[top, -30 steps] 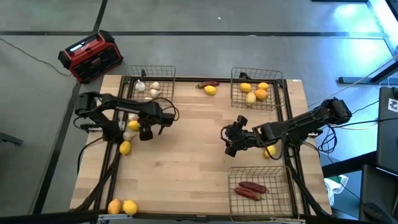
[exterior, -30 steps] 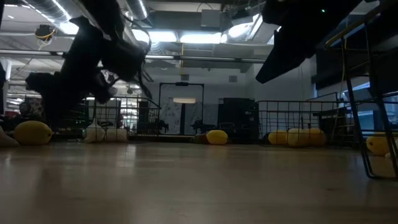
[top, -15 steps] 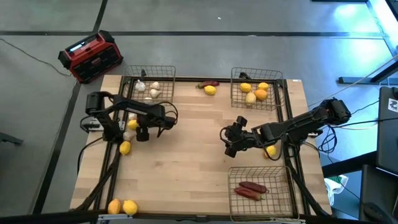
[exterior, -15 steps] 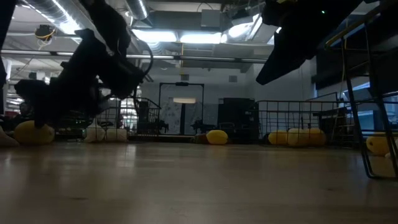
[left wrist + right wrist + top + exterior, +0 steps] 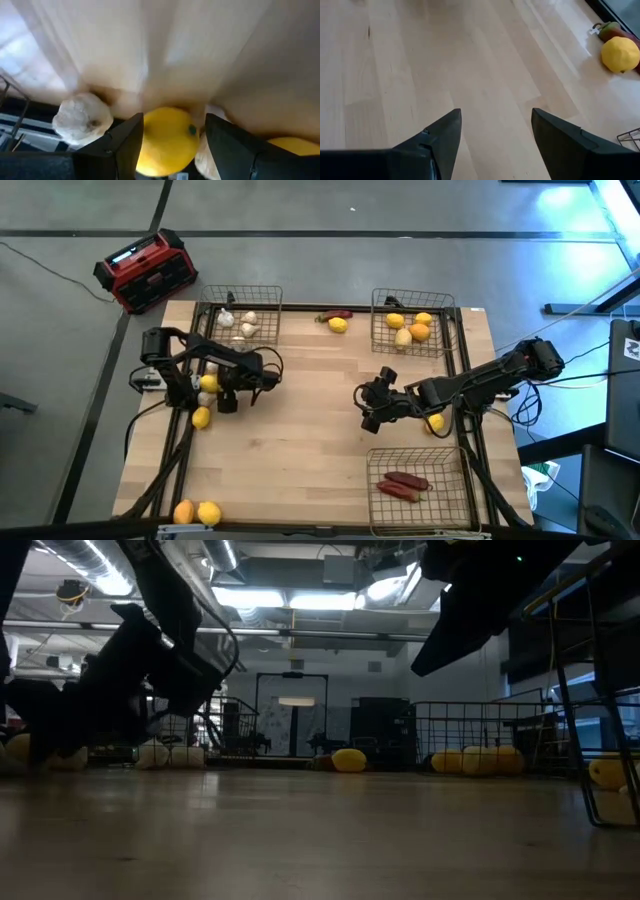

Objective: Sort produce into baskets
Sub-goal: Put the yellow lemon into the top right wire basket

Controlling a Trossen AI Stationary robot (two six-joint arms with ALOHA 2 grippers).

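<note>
My left gripper (image 5: 216,389) is open near the table's left edge. Its fingers stand on either side of a round yellow fruit (image 5: 167,140), which also shows in the high view (image 5: 208,383). A whitish bulb (image 5: 82,118) and another yellow fruit (image 5: 201,417) lie on the table close by. My right gripper (image 5: 371,406) is open and empty over the table's middle right. Three wire baskets stand on the table: far left (image 5: 262,298) with bulbs, far right (image 5: 378,330) with yellow and orange fruits, near right (image 5: 450,465) with red peppers. My left gripper's open fingers (image 5: 125,145) stand on the two sides of the yellow fruit, which rests on the table. I cannot tell whether they touch it.
A yellow fruit (image 5: 338,325) and a red pepper (image 5: 335,314) lie at the far edge between the baskets. One yellow fruit (image 5: 433,422) lies by my right arm, and two fruits (image 5: 196,512) lie at the near left corner. A red and black box (image 5: 146,270) stands beyond the table.
My left gripper has gone toward the table's left edge and down, closing in on the yellow fruit that now sits between its fingers.
</note>
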